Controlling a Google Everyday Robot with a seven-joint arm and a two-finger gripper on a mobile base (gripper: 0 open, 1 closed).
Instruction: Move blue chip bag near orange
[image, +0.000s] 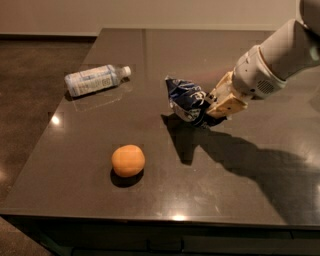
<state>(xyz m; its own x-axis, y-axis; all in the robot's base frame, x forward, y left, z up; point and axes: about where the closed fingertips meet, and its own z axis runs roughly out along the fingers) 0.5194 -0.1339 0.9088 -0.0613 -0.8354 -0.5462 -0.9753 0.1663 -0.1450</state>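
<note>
The blue chip bag (185, 99) is a crumpled navy foil bag with white print, held just above the dark table at centre right. My gripper (212, 107) comes in from the right and is shut on the bag's right end. The orange (128, 160) sits on the table at the lower left of the bag, well apart from it. The bag's shadow falls on the table under it.
A clear plastic water bottle (93, 79) lies on its side at the back left. The dark table (150, 200) has its front edge near the bottom and its left edge running past the bottle. My arm (270, 65) reaches in from the upper right.
</note>
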